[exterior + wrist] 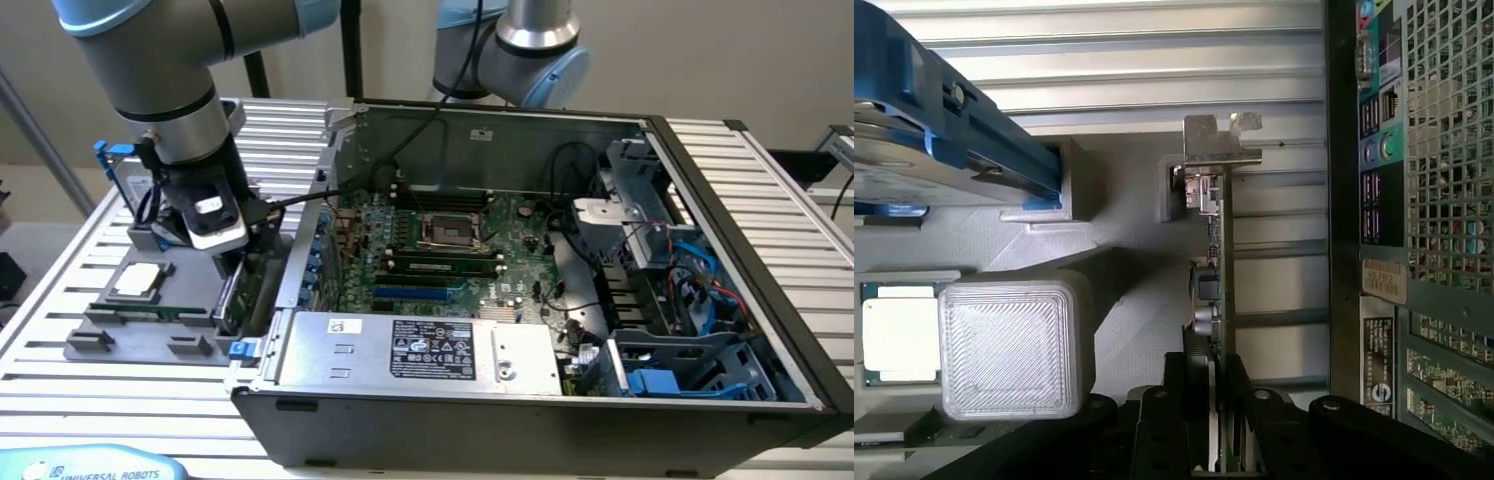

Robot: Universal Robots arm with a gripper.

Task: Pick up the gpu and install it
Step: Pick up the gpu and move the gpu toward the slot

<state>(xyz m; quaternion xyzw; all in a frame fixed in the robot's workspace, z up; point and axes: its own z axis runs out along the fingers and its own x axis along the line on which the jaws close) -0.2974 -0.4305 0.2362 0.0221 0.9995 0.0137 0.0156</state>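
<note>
The gpu [1216, 262] stands on edge, a thin green board with its silver bracket [1220, 141] at the far end. My gripper [1219, 405] is shut on the card's near end, one black finger [1187, 400] on each face. In the exterior view the gripper [230, 262] hangs straight down over the grey parts holder [120, 335] at the exterior view's left, just outside the computer case wall. The gpu [240, 295] shows below it as a dark upright strip. Whether the card still rests in the holder's slot I cannot tell.
The open computer case [747, 230] holds the motherboard [441, 240] and a power supply [427, 350]. On the holder lie a processor chip [140, 280] and a hard drive in a blue frame [924, 120]. A second arm [527, 45] stands behind the case.
</note>
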